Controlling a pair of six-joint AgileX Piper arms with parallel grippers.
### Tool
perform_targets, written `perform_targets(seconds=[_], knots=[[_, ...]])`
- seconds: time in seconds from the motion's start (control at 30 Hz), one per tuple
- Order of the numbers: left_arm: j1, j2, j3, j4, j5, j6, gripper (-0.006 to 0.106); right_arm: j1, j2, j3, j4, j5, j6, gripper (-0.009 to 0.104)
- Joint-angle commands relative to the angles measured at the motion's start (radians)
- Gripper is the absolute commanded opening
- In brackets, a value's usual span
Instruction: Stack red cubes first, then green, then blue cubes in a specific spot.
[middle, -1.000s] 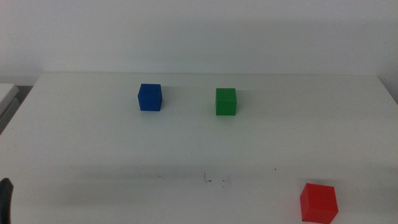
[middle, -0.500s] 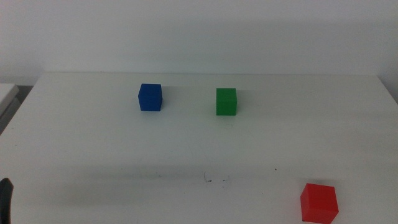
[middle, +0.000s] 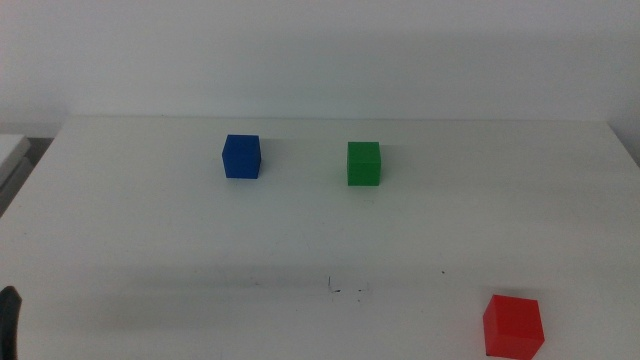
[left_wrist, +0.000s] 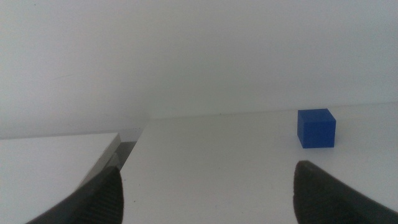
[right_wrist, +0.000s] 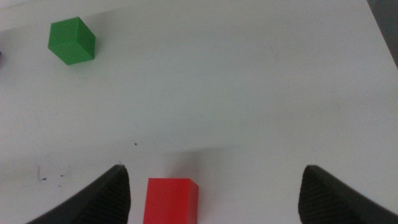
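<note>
No cube has shifted over the last second; stacking hasn't begun. The right hand (right_wrist: 211, 186) hangs wide above the red cube (middle: 513, 325), near right on the bench (middle: 150, 230). The left hand (left_wrist: 205, 193) waits wide, near left.

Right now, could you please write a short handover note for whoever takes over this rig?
Left claw: open, empty, raised at the table's near left edge, blue cube ahead of it.
Right claw: open, empty, above the red cube, which lies between its jaws in the wrist view.
Blue and green cube sit apart at the far side; red is near right.
Specks mark the spot.
Nothing stacked. Left: red, green, blue.
</note>
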Motion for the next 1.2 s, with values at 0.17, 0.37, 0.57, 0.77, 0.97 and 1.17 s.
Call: perform_targets(seconds=[0.17,0.37,0.57,0.77,0.97,1.17], knots=[[0.001,-0.004,0.000,0.000,-0.012,-0.001,0.094,-0.008,0.012,-0.007,0.033,-0.010,0.006,0.093],[0.001,-0.004,0.000,0.000,-0.012,-0.001,0.094,0.141,0.205,-0.054,-0.009,0.051,0.133,0.093],[0.001,-0.004,0.000,0.000,-0.012,-0.001,0.094,0.330,0.377,-0.082,-0.119,0.054,0.323,0.093],[0.001,-0.004,0.000,0.000,-0.012,-0.001,0.094,0.374,0.541,-0.078,-0.170,0.031,0.406,0.093],[0.001,-0.004,0.000,0.000,-0.012,-0.001,0.094,0.374,0.680,-0.078,-0.193,0.011,0.462,0.093],[0.001,-0.004,0.000,0.000,-0.012,-0.001,0.094,0.384,0.740,-0.050,-0.189,-0.073,0.499,0.093]])
